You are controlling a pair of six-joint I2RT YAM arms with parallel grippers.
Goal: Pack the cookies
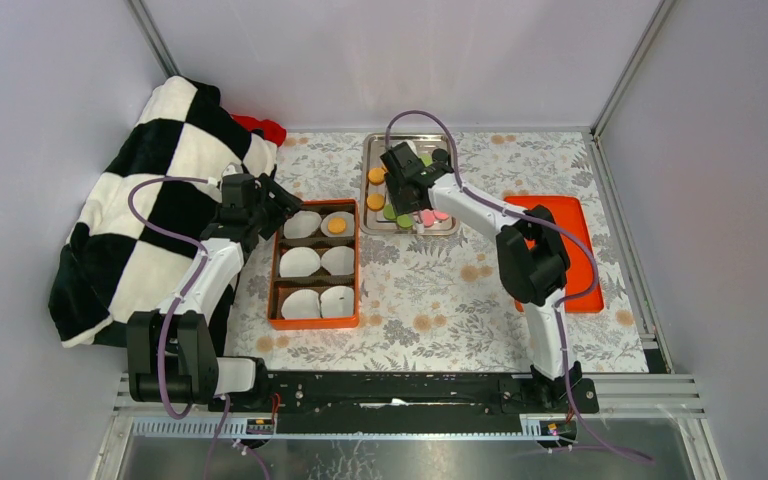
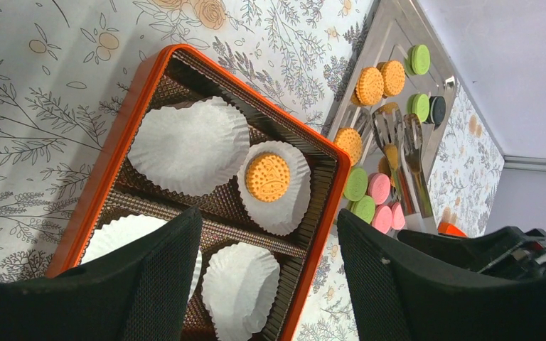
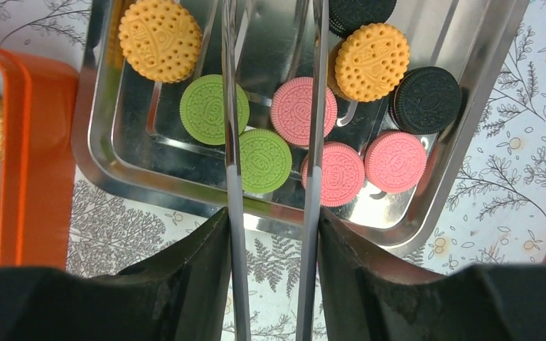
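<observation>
Cookies in orange (image 3: 160, 39), green (image 3: 210, 108), pink (image 3: 302, 111) and black (image 3: 426, 99) lie in a steel tray (image 1: 372, 145). One orange cookie (image 1: 337, 226) sits in a white liner in the back right cell of the orange box (image 1: 315, 322); it also shows in the left wrist view (image 2: 267, 177). My right gripper (image 3: 273, 220) is shut on metal tongs (image 3: 231, 142), whose arms reach over the tray, apart; their tips are out of the right wrist view. My left gripper (image 2: 270, 227) is open and empty above the box's back left corner.
The box holds several white paper liners (image 1: 300, 262), the others without cookies. A black-and-white checkered blanket (image 1: 150, 200) lies at the left, a red object (image 1: 260, 127) behind it. A flat orange lid (image 1: 580, 230) lies at the right under the right arm.
</observation>
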